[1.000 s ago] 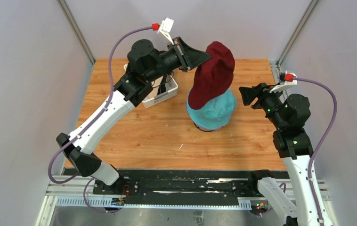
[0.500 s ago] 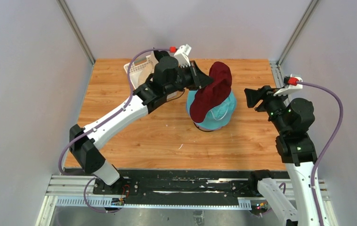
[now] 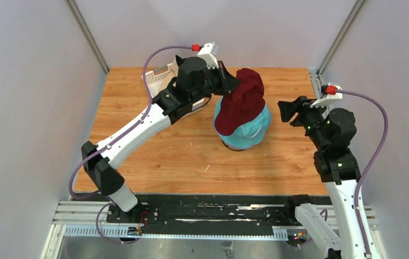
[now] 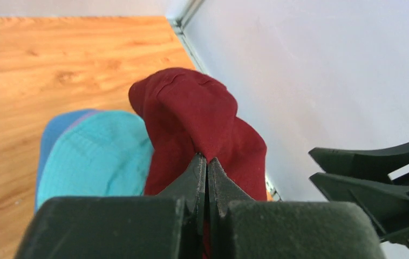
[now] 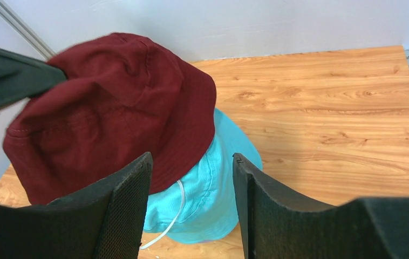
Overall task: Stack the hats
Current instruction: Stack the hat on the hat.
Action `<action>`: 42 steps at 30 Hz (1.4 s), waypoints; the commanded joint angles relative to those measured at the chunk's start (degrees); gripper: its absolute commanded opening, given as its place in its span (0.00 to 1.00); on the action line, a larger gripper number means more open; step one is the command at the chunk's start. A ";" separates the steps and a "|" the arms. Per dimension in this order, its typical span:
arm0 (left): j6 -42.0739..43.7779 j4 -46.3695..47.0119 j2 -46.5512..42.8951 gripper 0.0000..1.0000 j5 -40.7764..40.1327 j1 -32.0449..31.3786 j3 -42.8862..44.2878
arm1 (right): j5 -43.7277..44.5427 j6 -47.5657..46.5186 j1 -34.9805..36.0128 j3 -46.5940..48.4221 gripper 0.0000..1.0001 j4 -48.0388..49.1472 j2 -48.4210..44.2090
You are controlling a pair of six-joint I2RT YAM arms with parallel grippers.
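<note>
Dark red hat [image 3: 241, 105] lies tilted over the teal hat [image 3: 248, 135], which stands toward the far middle of the table [image 3: 164, 156]. The left gripper [image 3: 233, 85] has its fingers pinched together on the red hat's fabric at its far left edge. The right gripper [image 3: 284, 110] hovers just right of the hats, fingers apart and holding nothing, and a white basket [image 3: 156, 81] sits behind the left arm.

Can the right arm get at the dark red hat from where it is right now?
Probably yes. The right end effector is open and faces the dark red hat, with nothing between them. The left end effector pinches the hat's opposite side, clear of that approach.
</note>
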 commanded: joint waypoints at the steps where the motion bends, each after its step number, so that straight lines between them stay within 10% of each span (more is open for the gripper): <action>1: 4.28 -2.87 1.89 0.02 -4.11 -0.47 5.92 | -0.76 -0.15 -0.06 -0.60 0.56 1.98 0.52; 36: 11.08 -15.72 3.53 0.12 -29.49 -9.70 3.66 | -11.44 5.32 -0.11 -3.32 0.55 4.38 3.37; 42: 12.47 -16.06 0.25 0.28 -35.26 -9.70 0.84 | -13.04 7.06 -0.07 -4.97 0.55 7.32 4.30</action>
